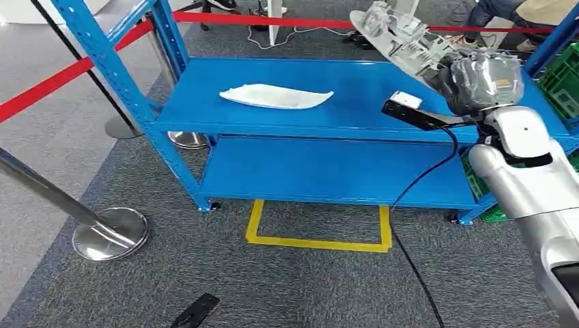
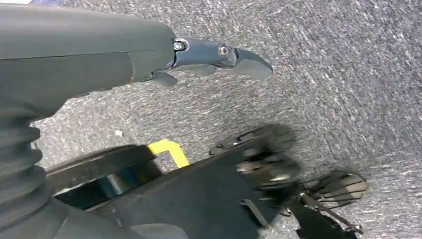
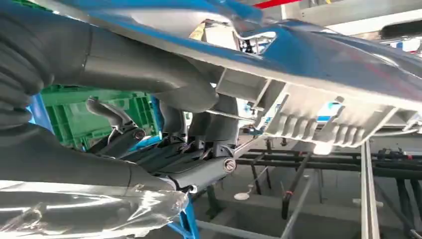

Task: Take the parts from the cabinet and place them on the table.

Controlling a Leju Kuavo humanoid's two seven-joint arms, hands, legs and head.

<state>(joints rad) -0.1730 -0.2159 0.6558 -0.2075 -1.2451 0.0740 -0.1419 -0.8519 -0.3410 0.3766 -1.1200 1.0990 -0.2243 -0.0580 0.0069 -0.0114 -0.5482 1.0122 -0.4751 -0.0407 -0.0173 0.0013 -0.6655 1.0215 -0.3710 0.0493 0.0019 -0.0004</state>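
Observation:
A white curved part (image 1: pixel 276 96) lies flat on the top shelf of the blue cabinet (image 1: pixel 355 130), left of the middle. My right hand (image 1: pixel 478 78), wrapped in clear film, is raised over the shelf's right end. It grips a grey-white ribbed part (image 1: pixel 403 37) that slants up and away to the left. In the right wrist view the thumb and dark fingers (image 3: pixel 199 134) clamp that part (image 3: pixel 318 94) from underneath. My left hand (image 2: pixel 219 52) hangs over grey carpet, its fingers stretched out with nothing in them.
Chrome stanchions (image 1: pixel 109 232) with red belts (image 1: pixel 61 75) fence the cabinet's left and back. A yellow floor outline (image 1: pixel 317 239) lies in front of the cabinet. A green crate (image 1: pixel 563 82) stands at the right. A black cable (image 1: pixel 416 273) trails across the carpet. A person (image 1: pixel 512 14) sits behind.

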